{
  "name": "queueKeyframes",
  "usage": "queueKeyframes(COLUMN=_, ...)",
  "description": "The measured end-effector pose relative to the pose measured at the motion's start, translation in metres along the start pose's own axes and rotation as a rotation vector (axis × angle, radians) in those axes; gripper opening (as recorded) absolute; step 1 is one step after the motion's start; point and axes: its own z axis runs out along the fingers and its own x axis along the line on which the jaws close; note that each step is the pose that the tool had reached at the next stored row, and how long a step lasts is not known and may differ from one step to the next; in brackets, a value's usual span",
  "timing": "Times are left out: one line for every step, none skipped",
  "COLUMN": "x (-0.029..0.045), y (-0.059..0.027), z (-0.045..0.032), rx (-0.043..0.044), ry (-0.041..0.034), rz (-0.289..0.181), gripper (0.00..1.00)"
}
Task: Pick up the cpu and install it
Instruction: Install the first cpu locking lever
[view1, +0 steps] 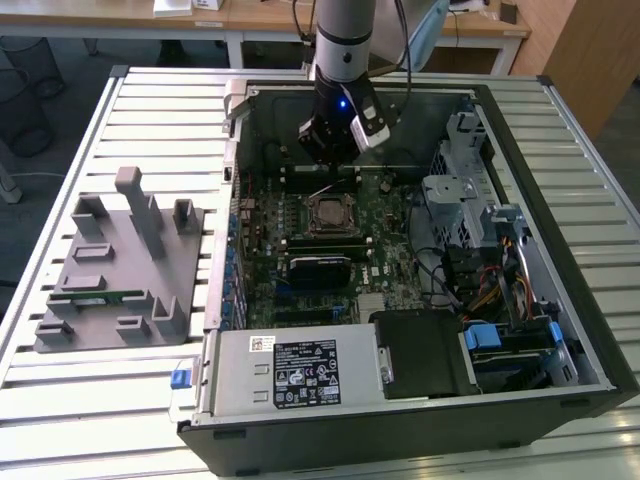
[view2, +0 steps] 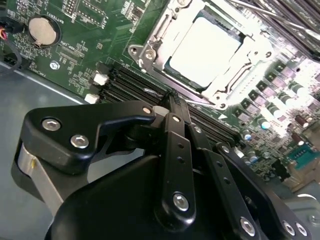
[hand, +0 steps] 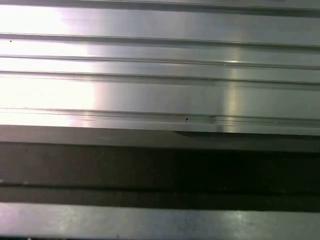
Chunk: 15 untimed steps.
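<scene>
Hanging inside the open PC case (view1: 560, 330), the gripper (view1: 332, 140) sits over the far part of the motherboard (view1: 330, 260), just beyond the CPU socket (view1: 331, 213). In the second wrist view the gripper (view2: 172, 102) has its black fingers (view2: 176, 145) drawn together, tips close w/ barely any gap, and nothing visible between them; whether they pinch something thin at the very tip can't be told. The cpu (view2: 204, 52) lies in the socket's metal frame (view2: 150, 37) (pale, washed-out top, seated square within the frame), apart from the fingertips, w/ dark memory slots (view2: 125, 82) between them. A coin battery (view2: 44, 30) sits on the board off to one side. In the exterior view the grey fixture (view1: 120, 270) rests on the slatted table (view1: 100, 400) to the exterior view's left of the case, w/ a green memory stick (view1: 100, 297) lying in it. The first wrist view gives bright aluminium slats (hand: 160, 85) and a dark band.
</scene>
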Motion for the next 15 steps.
queueKeyframes(x=-0.001, y=0.0001, z=0.0008, rx=0.0, ry=0.0, rz=0.0, gripper=0.11)
queueKeyframes(x=-0.0018, y=0.0001, z=0.0017, rx=0.0, ry=0.0, rz=0.0, gripper=0.11)
queueKeyframes(x=-0.0026, y=0.0001, z=0.0025, rx=-0.0001, ry=0.0001, rz=0.0, gripper=0.11)
queueKeyframes(x=-0.0033, y=0.0001, z=0.0032, rx=-0.0001, ry=0.0001, rz=0.0, gripper=0.11)
queueKeyframes(x=-0.004, y=0.0001, z=0.004, rx=0.0, ry=0.0001, rz=0.0, gripper=0.11)
queueKeyframes(x=-0.0048, y=0.0001, z=0.0051, rx=0.0, ry=0.0002, rz=0.0, gripper=0.11)
queueKeyframes(x=-0.0055, y=0.0, z=0.006, rx=0.0001, ry=0.0002, rz=0.0, gripper=0.11)
queueKeyframes(x=-0.0062, y=0.0, z=0.007, rx=0.0, ry=0.0002, rz=0.0, gripper=0.11)
queueKeyframes(x=-0.007, y=-0.0001, z=0.008, rx=0.0, ry=0.0002, rz=0.0, gripper=0.11)
queueKeyframes(x=-0.0077, y=-0.0001, z=0.0089, rx=0.0, ry=0.0003, rz=0.0, gripper=0.11)
queueKeyframes(x=-0.0083, y=-0.0002, z=0.0098, rx=0.0, ry=0.0003, rz=0.0, gripper=0.11)
queueKeyframes(x=-0.009, y=-0.0002, z=0.0106, rx=0.0, ry=0.0005, rz=0.0, gripper=0.11)
queueKeyframes(x=-0.0094, y=-0.0002, z=0.0113, rx=0.0, ry=0.0005, rz=0.0, gripper=0.11)
queueKeyframes(x=-0.0097, y=-0.0003, z=0.0121, rx=0.0, ry=0.0005, rz=0.0, gripper=0.11)
queueKeyframes(x=-0.0098, y=-0.0003, z=0.0129, rx=0.0, ry=0.0005, rz=0.0, gripper=0.11)
